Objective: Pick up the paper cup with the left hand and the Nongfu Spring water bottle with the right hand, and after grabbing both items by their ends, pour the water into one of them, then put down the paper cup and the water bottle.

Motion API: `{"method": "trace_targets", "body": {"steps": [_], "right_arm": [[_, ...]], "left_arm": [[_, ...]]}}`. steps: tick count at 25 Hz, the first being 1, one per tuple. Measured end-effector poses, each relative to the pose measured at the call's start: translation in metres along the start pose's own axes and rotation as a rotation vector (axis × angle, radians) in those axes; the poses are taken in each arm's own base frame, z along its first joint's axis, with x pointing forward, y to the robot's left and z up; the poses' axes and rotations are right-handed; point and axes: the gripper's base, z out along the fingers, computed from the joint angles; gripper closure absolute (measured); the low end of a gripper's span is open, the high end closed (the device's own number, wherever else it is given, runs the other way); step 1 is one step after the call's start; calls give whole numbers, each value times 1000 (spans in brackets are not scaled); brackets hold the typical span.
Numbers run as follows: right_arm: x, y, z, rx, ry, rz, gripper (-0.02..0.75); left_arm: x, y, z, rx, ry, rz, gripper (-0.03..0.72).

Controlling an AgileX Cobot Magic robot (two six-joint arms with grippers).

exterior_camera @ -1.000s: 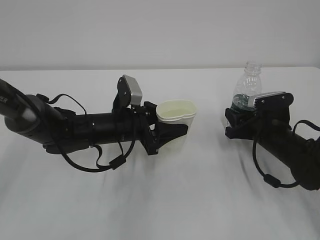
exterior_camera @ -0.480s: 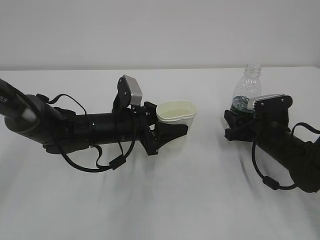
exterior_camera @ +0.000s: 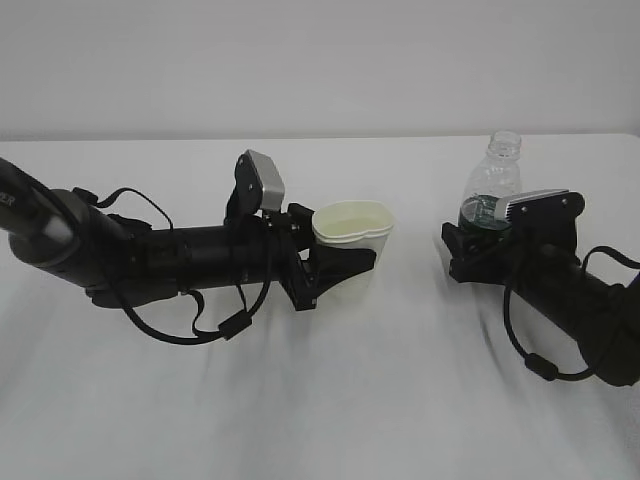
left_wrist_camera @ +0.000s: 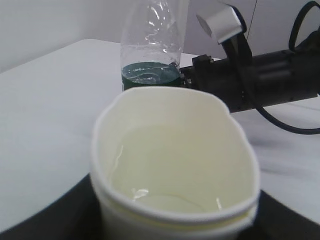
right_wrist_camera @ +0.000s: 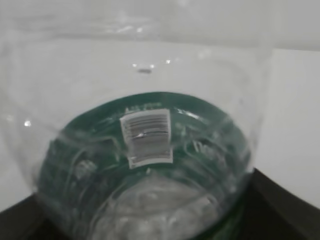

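Observation:
The cream paper cup (exterior_camera: 352,225) is squeezed to an oval in my left gripper (exterior_camera: 348,248), which is shut on its lower part. The left wrist view looks down into the paper cup (left_wrist_camera: 175,165), where clear water (left_wrist_camera: 170,172) lies. Black fingers (left_wrist_camera: 75,210) flank its base. The Nongfu Spring water bottle (exterior_camera: 493,178) stands almost upright, capless and leaning slightly, between the jaws of my right gripper (exterior_camera: 474,242). Those jaws stand apart around its green label band. In the right wrist view the bottle (right_wrist_camera: 150,150) fills the picture and looks empty. Its base is hidden.
Both arms lie low over the white table (exterior_camera: 400,380), the left arm (exterior_camera: 150,255) from the left, the right arm (exterior_camera: 570,300) from the right. Loose cables hang beside them. A bare gap separates cup and bottle.
The bottle has barely moved and still leans a little right. The right gripper's jaws have spread wider around it. The left arm and the cup have stayed still.

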Motion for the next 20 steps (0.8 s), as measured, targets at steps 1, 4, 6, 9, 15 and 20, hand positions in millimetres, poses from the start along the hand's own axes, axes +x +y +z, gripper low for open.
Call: {"method": "trace_targets", "body": {"steps": [1,4,6,9,15,20], "right_arm": [[0,0,0,0,0,0,155],[0,0,0,0,0,0,145],[0,1,0,-9,0,-4,142],[-4,2,-1,-21,-8,-12,141],[-15,4,-13,-24,-16,-16,141],[-19,7,-29,-25,-2,-12,141]], "left_arm": [[0,0,0,0,0,0,265],[0,0,0,0,0,0,265],[0,0,0,0,0,0,265],[0,0,0,0,0,0,265],[0,0,0,0,0,0,265],[0,0,0,2,-4,0,265]]}}
